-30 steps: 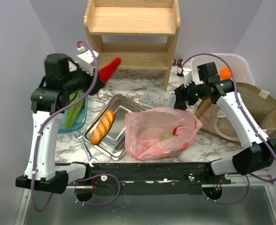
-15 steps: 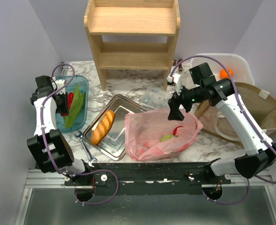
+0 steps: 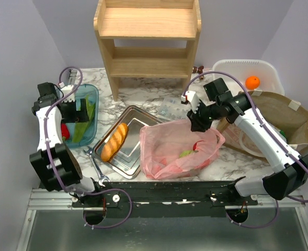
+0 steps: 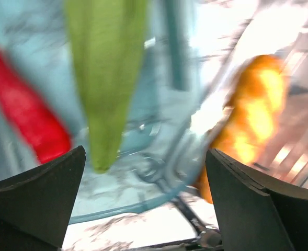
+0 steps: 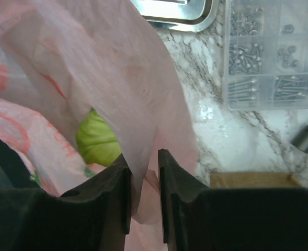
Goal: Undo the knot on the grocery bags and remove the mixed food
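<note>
Marbled white counter (image 3: 154, 97) between lilac walls, with a wooden shelf unit (image 3: 148, 36) at the back.

Right hand (image 3: 197, 120) down at the rear rim of the pink grocery bag (image 3: 169, 144), fingers (image 5: 109, 209) drawn almost together and nipping a thin fold of the pink plastic between them. Just below that fold, inside the bag, a round pale-green vegetable (image 5: 97, 141). In the top view, close beside it, a red item (image 3: 197, 145) showing through the film. Bag itself lying crumpled at the front middle of the counter, its left side touching the steel tray (image 3: 138, 116). On the tray, a golden bread loaf (image 3: 115, 141), set diagonally. Behind the bag, just beside the right hand, a clear compartment box of screws (image 5: 271, 52). Farther right, a brown carrier bag (image 3: 287, 120) and, behind it, a white basin (image 3: 232, 68) with an orange (image 3: 252, 82) inside.

Left hand (image 3: 78, 111) over the blue plastic tub (image 3: 92, 94) at the left edge of the counter, its own fingers spread wide with nothing between them. Beneath it in the tub, a long green leafy vegetable (image 4: 109, 78) and a red pepper (image 4: 23, 115), side by side, both blurred in the wrist view. Between tub and steel tray, flat on the bare counter, a wrench (image 3: 94, 163).
</note>
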Controlling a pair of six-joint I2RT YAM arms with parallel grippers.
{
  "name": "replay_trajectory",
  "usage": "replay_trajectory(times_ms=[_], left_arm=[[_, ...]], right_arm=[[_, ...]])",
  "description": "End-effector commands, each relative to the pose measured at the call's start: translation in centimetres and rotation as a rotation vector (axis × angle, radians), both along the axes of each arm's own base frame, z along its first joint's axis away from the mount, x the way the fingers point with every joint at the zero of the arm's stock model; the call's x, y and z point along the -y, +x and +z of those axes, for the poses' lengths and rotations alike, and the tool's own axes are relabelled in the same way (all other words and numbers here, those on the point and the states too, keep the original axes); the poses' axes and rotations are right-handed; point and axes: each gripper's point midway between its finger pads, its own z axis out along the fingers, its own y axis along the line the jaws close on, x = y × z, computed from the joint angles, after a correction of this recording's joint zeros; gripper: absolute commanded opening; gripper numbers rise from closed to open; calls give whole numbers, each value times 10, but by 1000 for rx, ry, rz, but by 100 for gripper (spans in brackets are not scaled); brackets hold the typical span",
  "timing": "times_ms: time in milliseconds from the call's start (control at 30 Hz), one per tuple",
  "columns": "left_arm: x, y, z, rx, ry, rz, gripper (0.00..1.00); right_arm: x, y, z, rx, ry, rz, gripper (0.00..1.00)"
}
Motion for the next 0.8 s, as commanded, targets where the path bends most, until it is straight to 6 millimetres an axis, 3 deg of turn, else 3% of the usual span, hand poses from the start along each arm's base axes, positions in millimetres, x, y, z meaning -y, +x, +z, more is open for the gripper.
replay_trajectory(times_ms=[0, 67, 200, 300, 400, 433, 500, 633, 700, 767], left_arm=[[127, -17, 111, 333, -340, -405, 99], [179, -45, 140, 409, -380, -615, 98], [253, -102, 177, 530, -409, -943, 99], [283, -131, 198, 663, -378, -1130, 98], [304, -158, 199, 751, -276, -1331, 95], [306, -162, 193, 769, -220, -1386, 93], [311, -172, 183, 822, -122, -1490, 89], [335, -188, 178, 926, -41, -1634, 81], [353, -194, 180, 930, -33, -1685, 75], [373, -202, 196, 946, -71, -1717, 70]], right_arm=[[-18, -3, 13, 15, 111, 26, 20], [-24, -4, 19, 9, 151, 37, 3], [-37, 2, 50, 88, 256, 52, 1], [-48, 10, 83, 185, 346, 64, 1], [-49, -3, 94, 184, 375, 105, 1], [-46, -8, 90, 180, 367, 110, 1], [-32, -16, 64, 153, 286, 114, 1], [2, -33, -6, 36, 74, 105, 1], [9, -34, -19, 19, 32, 79, 1], [11, -32, -21, 6, 18, 53, 1]])
